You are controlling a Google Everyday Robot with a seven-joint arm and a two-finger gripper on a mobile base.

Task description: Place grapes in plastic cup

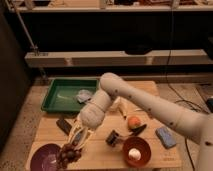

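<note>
The tray (52,97) is bright green, on a pale tan wood tabletop (160,159). Toward the camera from the tray, the cream-white gripper (80,136) has its jaws closed on the grapes (69,152), a dark reddish-purple cluster. The arm (145,106) is the same cream-white with a few dark spots. Beside the grapes, still nearer than the tray, is a deep purple bowl (42,159). To the tray's right are an orange fruit (133,122), a rust-red bowl (142,159) and a blue sponge (165,136).
</note>
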